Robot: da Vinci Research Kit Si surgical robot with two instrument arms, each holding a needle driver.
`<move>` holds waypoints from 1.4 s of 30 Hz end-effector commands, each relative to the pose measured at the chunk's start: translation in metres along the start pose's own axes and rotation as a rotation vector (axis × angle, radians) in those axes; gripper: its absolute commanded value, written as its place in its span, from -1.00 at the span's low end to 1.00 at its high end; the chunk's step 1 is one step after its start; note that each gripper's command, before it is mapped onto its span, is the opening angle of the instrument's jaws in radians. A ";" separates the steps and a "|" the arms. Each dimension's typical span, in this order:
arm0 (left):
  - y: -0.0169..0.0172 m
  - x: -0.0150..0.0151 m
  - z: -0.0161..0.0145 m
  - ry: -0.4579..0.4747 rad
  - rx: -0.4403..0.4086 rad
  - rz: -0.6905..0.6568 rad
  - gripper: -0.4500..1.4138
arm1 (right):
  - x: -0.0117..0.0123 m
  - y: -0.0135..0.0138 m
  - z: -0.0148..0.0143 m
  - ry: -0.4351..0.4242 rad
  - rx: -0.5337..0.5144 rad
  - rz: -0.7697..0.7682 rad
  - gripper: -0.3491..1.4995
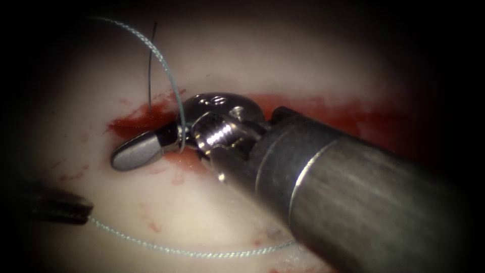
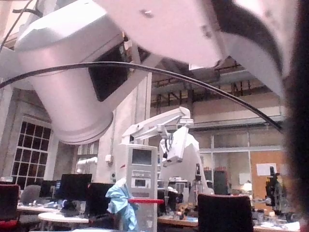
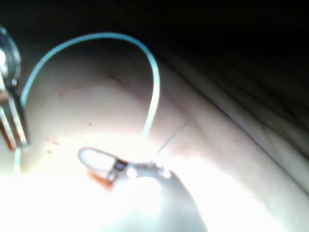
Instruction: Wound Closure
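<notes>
Nearest the endoscope, the right arm's tool enters from the picture's right, its thick shaft crossing the lower right of the view and its wrist lying over the cut. Its jaws appear closed, the tip pointing left and resting over the left end of the cut; the thread passes at the root of the jaws, but whether it is clamped there or merely draped across cannot be told. At the lower left edge, the left arm's tool shows as a dark tip, with thread running from it in a long arc across the tissue toward the right shaft; its jaw state cannot be told.

Farther back, a loop of thread rises from the right tool's jaws and curves up to the upper left. Beside it, a thin dark strand stands nearly upright from the left end of the cut; it may be a cut thread end, and it cannot be confirmed as the needle. No needle is identifiable. Red fluid lines the cut.

The right wrist view shows the same tool on the tissue with the loop arching above it.

Risk assessment: the slack loop could snag on the right wrist joint, and the tip bearing on the wound edge could tear it.
</notes>
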 end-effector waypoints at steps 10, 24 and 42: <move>-0.0007 0.0050 0.0032 0.168 0.121 0.003 -1.00 | 0.0029 -0.0015 0.0004 0.104 0.032 0.208 -1.00; -0.0003 0.0040 0.0070 0.150 0.198 -0.052 -1.00 | 0.0045 -0.0054 0.0011 0.119 0.063 0.344 -1.00; 0.0009 0.0012 0.0011 -0.291 0.116 -0.168 -1.00 | 0.0083 -0.0004 -0.0038 0.296 -0.067 -0.282 -1.00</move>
